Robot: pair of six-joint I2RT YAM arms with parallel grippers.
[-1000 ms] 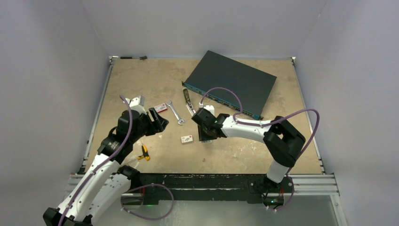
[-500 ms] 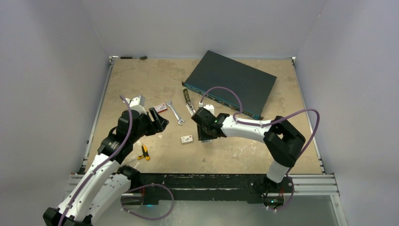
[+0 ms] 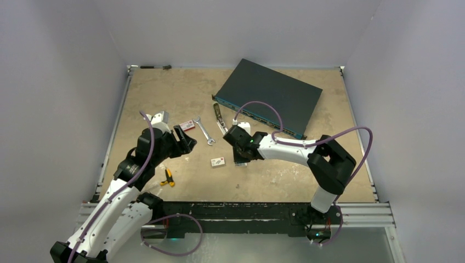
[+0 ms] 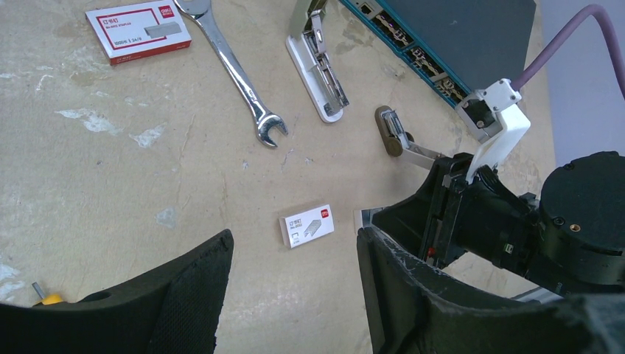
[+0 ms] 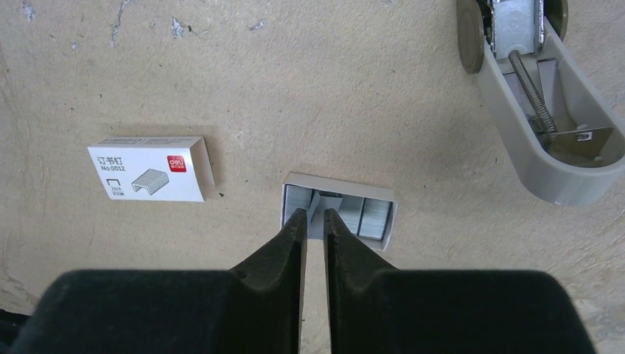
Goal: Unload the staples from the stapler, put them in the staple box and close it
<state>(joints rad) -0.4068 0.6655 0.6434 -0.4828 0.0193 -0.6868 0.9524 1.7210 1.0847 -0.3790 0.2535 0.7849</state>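
The stapler point(image 4: 318, 77) lies open past the wrench point(image 4: 236, 74), its metal channel showing; it also shows in the top view point(image 3: 221, 125). Silvery staples point(image 5: 372, 219) lie in a small open white tray point(image 5: 390, 198) on the table. My right gripper point(image 5: 311, 214) hangs just over the tray's left part. Its fingers are almost together with a thin gap, and I see nothing held between them. In the top view it is at mid table point(image 3: 240, 158). My left gripper point(image 4: 292, 236) is wide open and empty to the left of the small white box point(image 4: 306, 226).
A stubby grey piece point(image 5: 549, 147) with a spring lies right of the tray. A red-and-white box point(image 4: 138, 31) lies left of the wrench. A dark network switch point(image 3: 268, 96) fills the back right. Yellow pliers point(image 3: 168, 178) lie near the front left.
Almost nothing differs. My right gripper has drawn its fingers closer together over the tray. The left arm has not moved.
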